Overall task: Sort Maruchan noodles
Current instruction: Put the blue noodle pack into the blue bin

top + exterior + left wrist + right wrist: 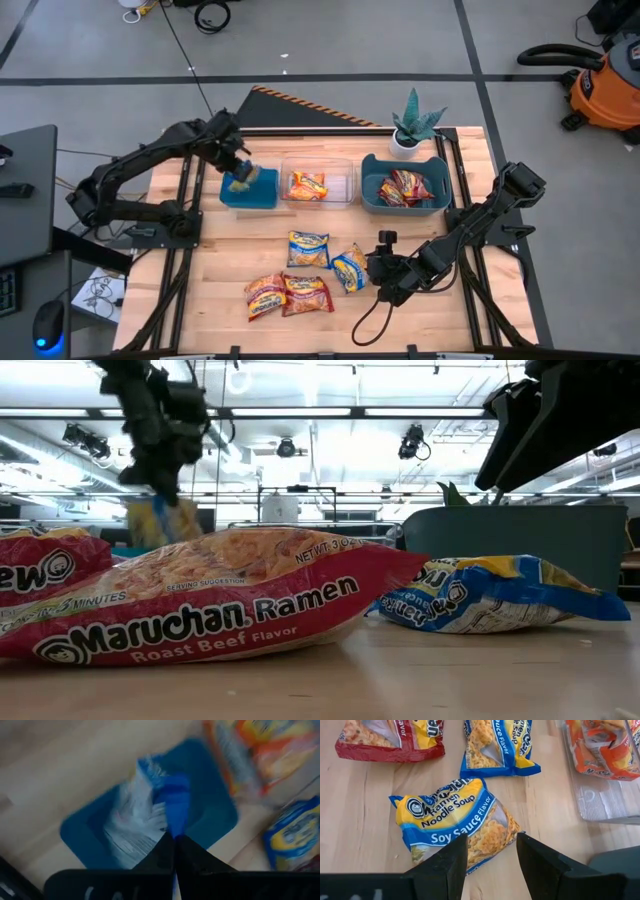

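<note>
Dangling crinkly blue-yellow packet (241, 178) in clenched left claw (238, 166) over teal bin (262, 195), right claw (381, 272) released beside flat packet (452, 822)

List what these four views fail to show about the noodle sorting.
- Left gripper, shut on a blue packet over the blue bin: left wrist view is blurred, so its label is unreadable.
- Low view: a red packet fills the foreground and hides most of the table behind it.
- Grey bin contents, high view: too small to count.
- Right gripper, open: contact with the soy sauce packet unclear.
</note>
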